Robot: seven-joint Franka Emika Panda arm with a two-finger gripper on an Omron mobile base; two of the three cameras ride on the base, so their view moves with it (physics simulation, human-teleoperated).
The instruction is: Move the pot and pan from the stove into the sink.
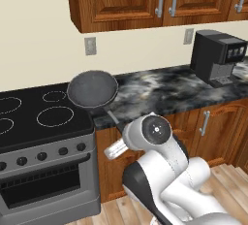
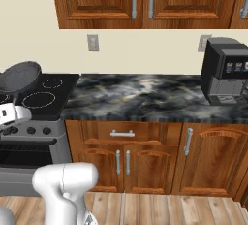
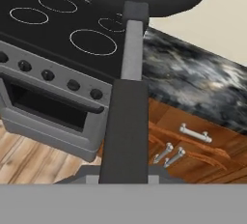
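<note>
A: Where's the pan (image 1: pixel 92 89) rn?

B: We've got it up in the air, tilted, over the right edge of the stove (image 1: pixel 41 117) where the tabletop (image 1: pixel 160 90) begins. In the left base view its bowl faces us and the long handle runs down toward our wrist. In the right base view the pan (image 2: pixel 19 78) hangs at the far left, above the burners.

A: Gripper state?

B: Clenched on the pan, we judge. In the hand view the handle (image 3: pixel 131 97) runs straight up from between the tips to the bowl at the top, and nothing else is carrying the pan. The gripper (image 3: pixel 126 177) itself is mostly hidden behind the handle, so we can't see the pads.

A: Why hold it by the far end of the handle?

B: Prob. bc it's the only thin part the jaws can close round; the bowl's too wide. The cost is that the weight sits far out, which likely explains the tilt. It could swing or twist in the grip if we move fast.

A: Pot? Sink?

B: We can't make out either from here. The burner rings we can see are bare. To the right there's just tabletop, then a coffee machine (image 1: pixel 216 54).

A: Any brands, labels, writing?

B: None legible. The coffee machine has small buttons on its front, too small to read. The stove knobs (image 1: pixel 42 155) carry no marks we can make out. Two wall outlets (image 1: pixel 90 45), both blank.

A: Task progress?

B: Early, we'd say: pan lifted, not yet at the sink.
</note>
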